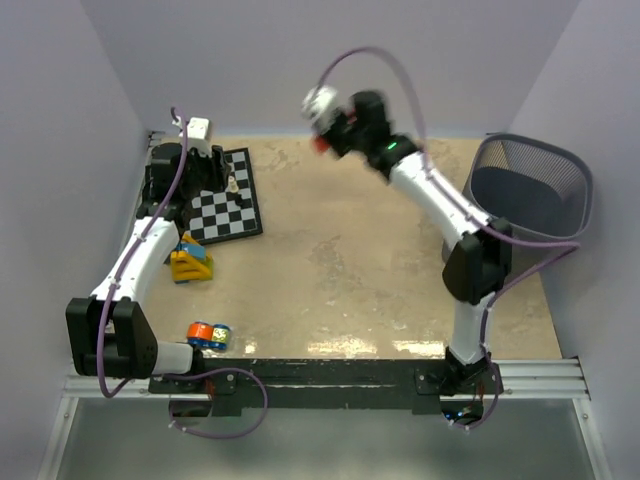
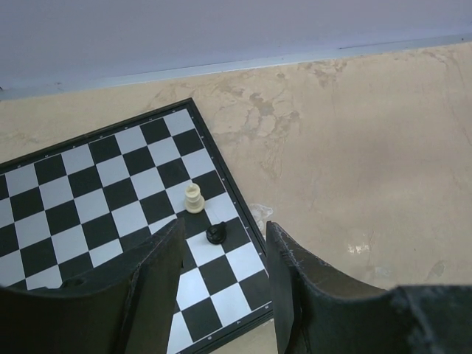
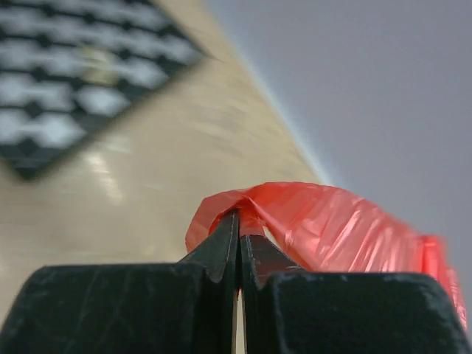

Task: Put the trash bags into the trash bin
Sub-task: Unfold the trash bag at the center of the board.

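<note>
Risk first. We are noting the right pincer [image 3: 240,221] clenched on only a thin fold of the trash bag [image 3: 324,221], right at the fingertips. The film is limp and slick, so we are judging that a quick swing could pull it free.

Further out, the trash bin [image 1: 530,190] is standing at the far right of the counter [image 1: 350,280], well apart from the bag. The right elbow is sitting just beside the rim. A low or wide carry could nudge the light mesh, or drape the bag over the edge instead of inside.

Pose. From its base at the near edge, the right arm is rising to a bent elbow, then reaching left and far, holding the bag raised over the far centre of the counter. The left arm is stretching along the left side. The left pincer [image 2: 225,230] is released and empty above the chessboard [image 2: 96,192], with a white piece [image 2: 194,199] and a black piece [image 2: 215,234] showing between its fingers.
</note>
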Controlling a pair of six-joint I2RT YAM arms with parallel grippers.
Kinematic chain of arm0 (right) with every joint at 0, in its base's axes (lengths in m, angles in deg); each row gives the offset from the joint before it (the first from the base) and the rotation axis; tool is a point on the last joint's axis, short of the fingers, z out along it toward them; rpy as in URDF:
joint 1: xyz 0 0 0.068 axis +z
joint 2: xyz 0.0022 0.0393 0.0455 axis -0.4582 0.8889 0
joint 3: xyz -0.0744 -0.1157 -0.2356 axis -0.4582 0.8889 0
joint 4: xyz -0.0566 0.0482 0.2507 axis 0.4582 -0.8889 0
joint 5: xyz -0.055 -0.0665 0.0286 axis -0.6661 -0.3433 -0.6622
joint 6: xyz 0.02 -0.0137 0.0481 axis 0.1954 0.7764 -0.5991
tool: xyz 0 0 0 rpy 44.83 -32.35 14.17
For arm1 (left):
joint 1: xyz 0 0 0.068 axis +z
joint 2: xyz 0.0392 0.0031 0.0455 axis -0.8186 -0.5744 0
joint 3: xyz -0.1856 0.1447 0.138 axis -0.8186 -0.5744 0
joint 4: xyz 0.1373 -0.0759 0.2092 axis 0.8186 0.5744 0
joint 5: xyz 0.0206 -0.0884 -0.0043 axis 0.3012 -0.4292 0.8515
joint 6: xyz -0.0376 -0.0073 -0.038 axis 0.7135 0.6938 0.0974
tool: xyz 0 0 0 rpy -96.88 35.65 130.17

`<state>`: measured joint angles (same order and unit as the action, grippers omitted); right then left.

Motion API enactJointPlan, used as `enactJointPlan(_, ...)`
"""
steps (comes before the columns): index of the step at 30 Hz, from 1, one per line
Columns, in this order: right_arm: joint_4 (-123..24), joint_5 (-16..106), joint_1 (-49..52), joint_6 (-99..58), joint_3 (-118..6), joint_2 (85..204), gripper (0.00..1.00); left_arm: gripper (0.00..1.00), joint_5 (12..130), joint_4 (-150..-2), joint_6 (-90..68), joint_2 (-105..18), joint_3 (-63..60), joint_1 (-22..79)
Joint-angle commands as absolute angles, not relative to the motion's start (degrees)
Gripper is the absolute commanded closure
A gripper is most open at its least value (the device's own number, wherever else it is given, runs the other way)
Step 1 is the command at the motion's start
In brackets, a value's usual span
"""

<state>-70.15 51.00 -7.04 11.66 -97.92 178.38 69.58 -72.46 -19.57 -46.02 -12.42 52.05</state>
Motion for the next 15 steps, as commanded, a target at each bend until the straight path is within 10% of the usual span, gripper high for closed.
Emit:
enactJointPlan(1,-54.8,48.7,6.4,14.6,-82.8,164.3,1.0,0.47,70.7,-71.8,-20.6,-44.2,-11.5,52.8)
enactJointPlan(6,-65.3,34.8,-20.8,-16.1,-121.2,185.9,1.0,0.48,70.8,-71.8,-20.5,-44.2,-11.7,52.8)
enactJointPlan(11,-68.0,68.9,-4.4,2.9,-115.4,182.0,1.0,0.48,69.6,-73.0,-18.5,-44.7,-12.2,53.2)
enactJointPlan(15,-90.7,66.3,13.8,33.4,-102.4,175.6,1.0,0.48,69.5,-72.6,-19.4,-44.6,-11.2,53.1)
